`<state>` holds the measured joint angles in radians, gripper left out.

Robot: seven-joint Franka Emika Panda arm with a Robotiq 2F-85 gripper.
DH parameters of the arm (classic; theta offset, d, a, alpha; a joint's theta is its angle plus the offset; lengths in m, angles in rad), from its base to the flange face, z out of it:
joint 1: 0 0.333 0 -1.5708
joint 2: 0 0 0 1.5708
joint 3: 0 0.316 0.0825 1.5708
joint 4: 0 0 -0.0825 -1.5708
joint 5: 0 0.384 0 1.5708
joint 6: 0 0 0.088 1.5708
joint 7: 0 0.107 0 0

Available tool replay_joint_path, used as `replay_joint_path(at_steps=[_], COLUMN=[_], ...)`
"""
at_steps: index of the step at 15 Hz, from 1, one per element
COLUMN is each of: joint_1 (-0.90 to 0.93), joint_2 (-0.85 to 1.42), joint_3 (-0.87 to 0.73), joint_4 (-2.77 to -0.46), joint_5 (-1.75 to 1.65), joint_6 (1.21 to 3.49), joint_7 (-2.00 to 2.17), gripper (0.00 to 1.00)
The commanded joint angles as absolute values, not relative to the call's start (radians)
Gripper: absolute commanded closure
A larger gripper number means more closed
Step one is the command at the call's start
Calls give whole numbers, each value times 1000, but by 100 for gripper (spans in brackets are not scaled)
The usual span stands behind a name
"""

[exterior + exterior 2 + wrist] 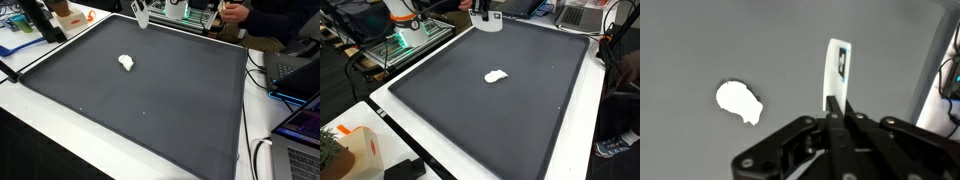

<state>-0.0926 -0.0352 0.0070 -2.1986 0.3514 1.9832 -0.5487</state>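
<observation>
End effector (837, 108) pinches white strip (837, 65), perhaps plastic.

Saw a white counter (40, 125) bearing a wide dark grey mat (150, 110) with a black rim. Found laptops (300, 130) with lit screens just beside the mat in an exterior view, and cables (262, 160) trailing near them. Noted a seated person (265, 20) beyond the far edge. Spotted an orange-and-tan box (360, 150) and a small plant (328, 152) on a near corner of the counter in an exterior view. Made out desk clutter behind, too small to name. Lit evenly from above, with soft shadows.
</observation>
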Motion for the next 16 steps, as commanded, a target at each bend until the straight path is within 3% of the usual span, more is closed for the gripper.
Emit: replay_joint_path(at_steps=[1,5,6,7,9,16], joint_1=[-82,-72,-85,-88,-101,-75], joint_2=[-159,-149,-107,-80,-46,-126], joint_3=[-38,-81,-103,-113,-133,-91], joint_4=[-2334,-2298,-2262,-2233,-2196,-2319], joint_5=[347,375,356,350,337,338], joint_6=[1895,1595,1531,1471,1429,1954], joint_7=[-591,-708,-759,-785,-827,-740], gripper=[99,99,71,71,57,4])
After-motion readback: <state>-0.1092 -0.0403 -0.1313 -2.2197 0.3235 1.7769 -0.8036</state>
